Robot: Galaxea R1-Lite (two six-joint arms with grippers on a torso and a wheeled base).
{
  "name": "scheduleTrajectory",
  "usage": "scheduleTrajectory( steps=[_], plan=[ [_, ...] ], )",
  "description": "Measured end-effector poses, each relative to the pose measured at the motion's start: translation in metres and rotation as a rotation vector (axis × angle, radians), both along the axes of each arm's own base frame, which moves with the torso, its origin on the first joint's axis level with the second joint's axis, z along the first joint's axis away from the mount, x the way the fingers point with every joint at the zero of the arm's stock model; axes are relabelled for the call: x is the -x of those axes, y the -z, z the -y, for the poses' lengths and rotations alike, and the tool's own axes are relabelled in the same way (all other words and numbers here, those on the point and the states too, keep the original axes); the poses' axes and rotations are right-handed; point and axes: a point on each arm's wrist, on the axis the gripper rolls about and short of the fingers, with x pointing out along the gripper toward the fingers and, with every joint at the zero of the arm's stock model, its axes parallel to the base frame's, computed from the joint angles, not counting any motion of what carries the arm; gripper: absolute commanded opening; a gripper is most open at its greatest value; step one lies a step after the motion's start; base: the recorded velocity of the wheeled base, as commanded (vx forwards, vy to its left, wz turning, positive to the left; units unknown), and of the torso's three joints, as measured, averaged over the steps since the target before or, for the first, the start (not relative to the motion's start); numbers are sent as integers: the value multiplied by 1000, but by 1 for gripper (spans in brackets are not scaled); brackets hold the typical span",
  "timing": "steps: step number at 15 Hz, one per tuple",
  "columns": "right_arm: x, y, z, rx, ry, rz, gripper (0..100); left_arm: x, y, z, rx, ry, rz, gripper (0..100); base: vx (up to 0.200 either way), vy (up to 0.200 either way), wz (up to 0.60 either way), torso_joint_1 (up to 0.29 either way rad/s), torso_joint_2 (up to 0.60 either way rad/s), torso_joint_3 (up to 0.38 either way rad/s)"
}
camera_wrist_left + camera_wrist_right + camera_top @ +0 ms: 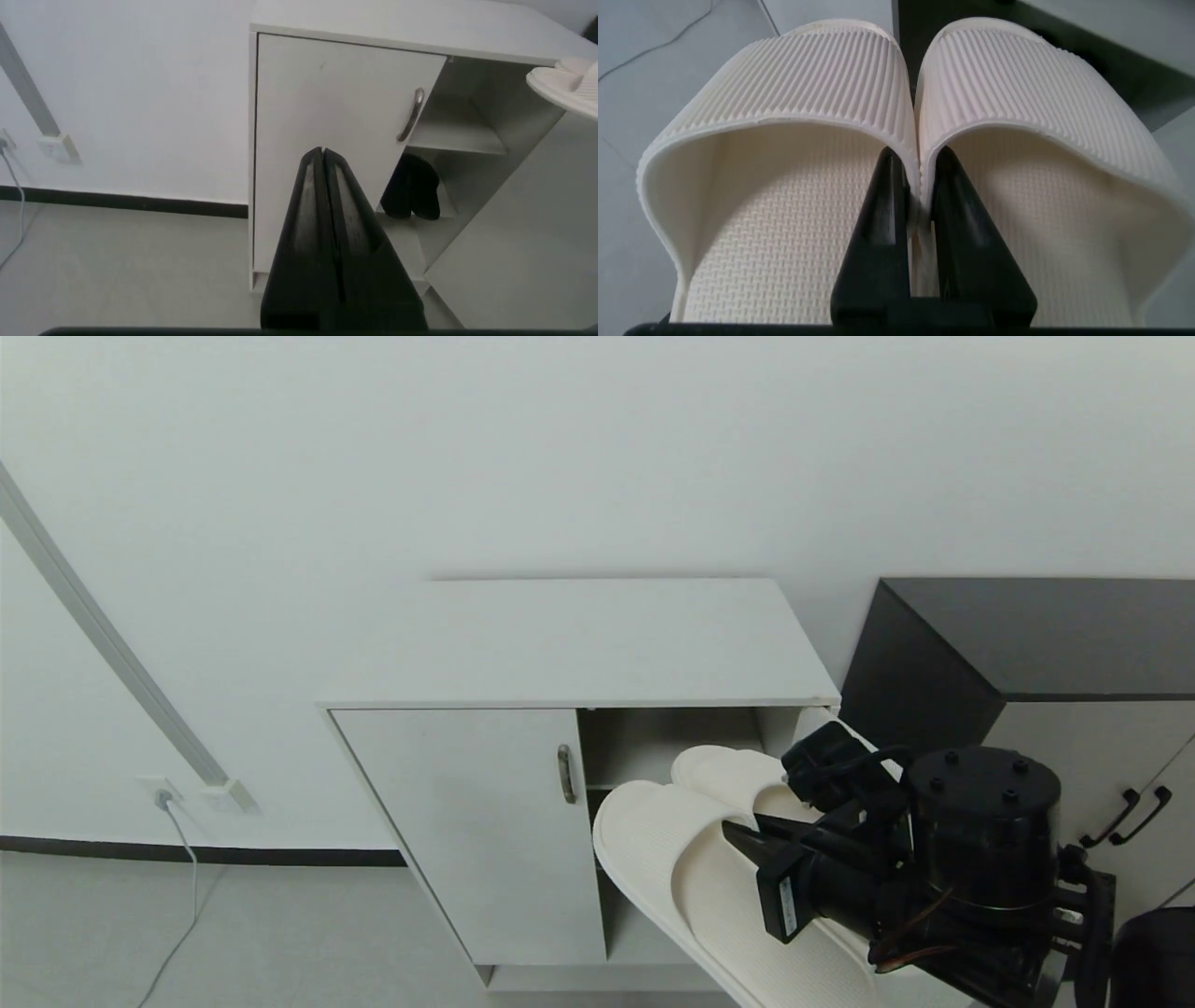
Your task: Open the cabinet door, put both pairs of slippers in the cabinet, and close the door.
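The wall (597, 448) backs a white cabinet (579, 644), and a dark cabinet (1027, 635) stands close beside it on the robot's right. The white cabinet's left door (467, 821) is closed and covers that half. Its right door (523, 243) is swung out, leaving the right half open. Two shelves split that opening into an upper, a middle and a lower compartment.

The white slippers (691, 868) hang in the air just before the opening, toes toward it and side by side (their soles face down). The right gripper (917, 187) pinches the two inner side walls together between its fingers. In the middle compartment, between the shelves, a dark pair (416, 187) lies.

The left gripper (323, 163) hangs well in front of the closed door, fingers pressed together on nothing. A metal handle (565, 773) sits at that door's inner edge. Low on the wall to the left, a cable (187, 887) runs down from a wall socket (163, 795).
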Motion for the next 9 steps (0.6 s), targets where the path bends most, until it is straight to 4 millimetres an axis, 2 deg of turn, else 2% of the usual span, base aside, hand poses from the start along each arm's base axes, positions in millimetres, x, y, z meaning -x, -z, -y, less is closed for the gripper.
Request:
scheduleTrajectory(
  steps=[9],
  plan=[
    [0,3,0,6,-2,-3,0,0,0,0,0,-1,0,0,0,0,0,-206,532,320]
  ],
)
